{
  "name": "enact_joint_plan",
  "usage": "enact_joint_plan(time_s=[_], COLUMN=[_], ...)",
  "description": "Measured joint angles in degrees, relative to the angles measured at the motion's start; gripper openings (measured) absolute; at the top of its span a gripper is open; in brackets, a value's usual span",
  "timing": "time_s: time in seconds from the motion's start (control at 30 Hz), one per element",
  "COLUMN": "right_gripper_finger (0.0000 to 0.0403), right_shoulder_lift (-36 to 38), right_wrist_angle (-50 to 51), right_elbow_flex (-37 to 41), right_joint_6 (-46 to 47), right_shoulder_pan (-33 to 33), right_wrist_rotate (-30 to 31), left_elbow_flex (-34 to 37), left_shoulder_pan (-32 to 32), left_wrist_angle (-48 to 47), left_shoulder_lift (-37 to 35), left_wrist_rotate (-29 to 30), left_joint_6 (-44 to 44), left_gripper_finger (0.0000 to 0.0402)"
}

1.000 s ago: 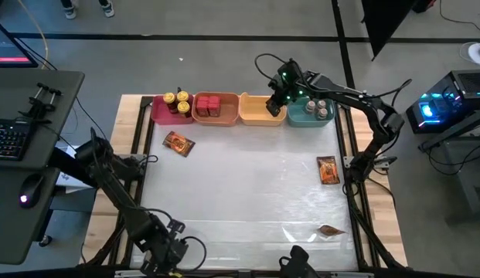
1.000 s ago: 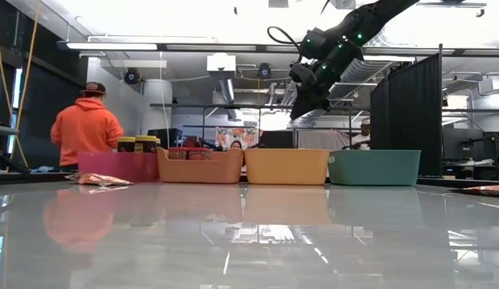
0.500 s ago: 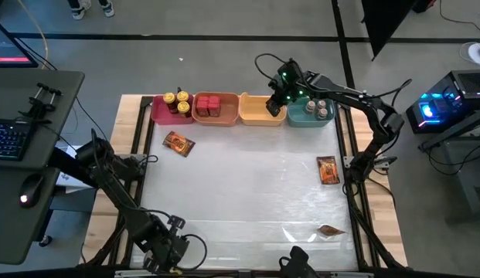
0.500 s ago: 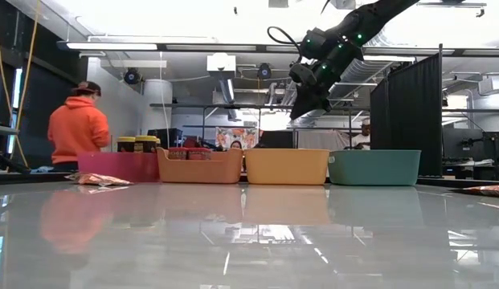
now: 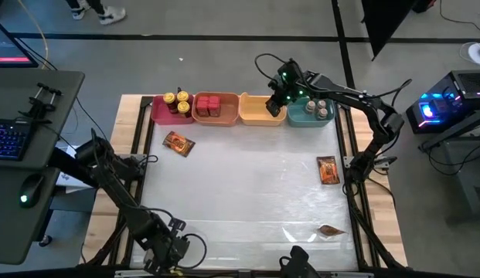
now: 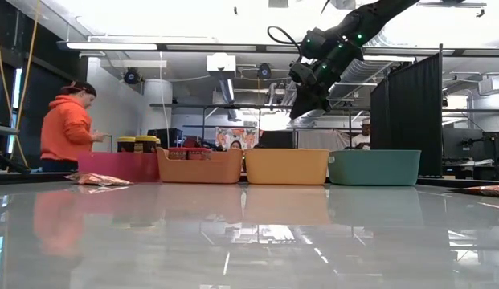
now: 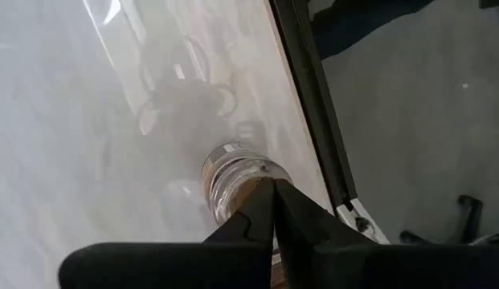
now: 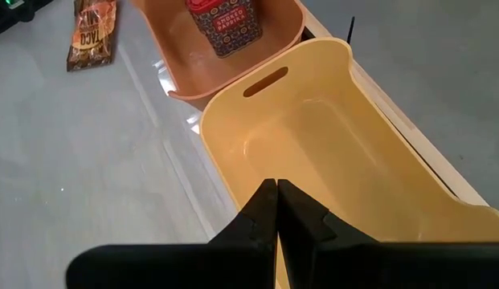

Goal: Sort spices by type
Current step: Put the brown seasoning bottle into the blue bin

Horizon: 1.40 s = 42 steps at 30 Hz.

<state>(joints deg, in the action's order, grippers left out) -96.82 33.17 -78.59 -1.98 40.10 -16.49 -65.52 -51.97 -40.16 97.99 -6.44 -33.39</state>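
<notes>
Nearest edge of the glossy white table: left pincer parked at the near-left corner, fingers pressed together on nothing; only its wrist view shows a small clear jar-like cylinder just beyond its tips, beside the black table frame. One small brown leaf-shaped thing lies near the near-right corner; a flat foil packet further up the right side; a second just in front of the pink bin; two loose packets in all. Far edge, four plastic bins in a row touching: pink bin holds yellow-lidded jars, three counted from above, only two visible in the low view; orange bin holds red boxes, two; yellow bin bare inside per right wrist view, with a slot handle; teal bin holds grey-lidded jars, about three. Right pincer hangs above the yellow bin, fingers closed together, empty. Beyond the table: person in orange hoodie.
</notes>
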Motion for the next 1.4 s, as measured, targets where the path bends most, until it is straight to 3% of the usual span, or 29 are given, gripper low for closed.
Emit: enact_joint_plan(time_s=[0.27, 0.47, 0.67, 0.93, 1.1, 1.23, 1.4], right_gripper_finger=[0.0000, 0.0000, 0.0000, 0.0000, 0.0000, 0.0000, 0.0000], right_shoulder_lift=[0.0, 0.0, 0.0, 0.0, 0.0, 0.1, 1.2], right_wrist_angle=[0.0, -0.6, -0.2, 0.9, 0.9, 0.9, 1.8], right_elbow_flex=[0.0, 0.0, 0.0, 0.0, 0.0, 0.0, -1.5], right_joint_6=[-0.1, 0.0, 0.0, 0.0, 0.9, 2.0, 2.0], right_shoulder_pan=[0.0, 0.5, 1.5, 2.8, 3.4, 3.4, 3.4], right_wrist_rotate=[0.0, -0.3, -0.8, -2.2, -6.6, -9.6, -12.1], left_elbow_flex=[0.3, 1.2, 9.0, 17.1, 17.5, 16.7, 9.5], left_shoulder_pan=[2.6, 9.4, 20.2, 39.8, 51.5, 59.5, 62.9], left_wrist_angle=[-3.6, -14.3, -10.7, 9.4, 27.7, 43.8, 42.9], left_shoulder_lift=[-0.5, -3.1, -8.9, -11.9, -9.4, -4.6, 3.1], left_wrist_rotate=[-0.2, 8.2, 13.0, 14.9, 13.7, 10.2, 6.7], left_joint_6=[4.0, 13.2, 25.1, 45.5, 55.2, 57.4, 58.7], left_gripper_finger=[0.0000, 0.0000, 0.0000, 0.0000, 0.0000, 0.0000, 0.0000])
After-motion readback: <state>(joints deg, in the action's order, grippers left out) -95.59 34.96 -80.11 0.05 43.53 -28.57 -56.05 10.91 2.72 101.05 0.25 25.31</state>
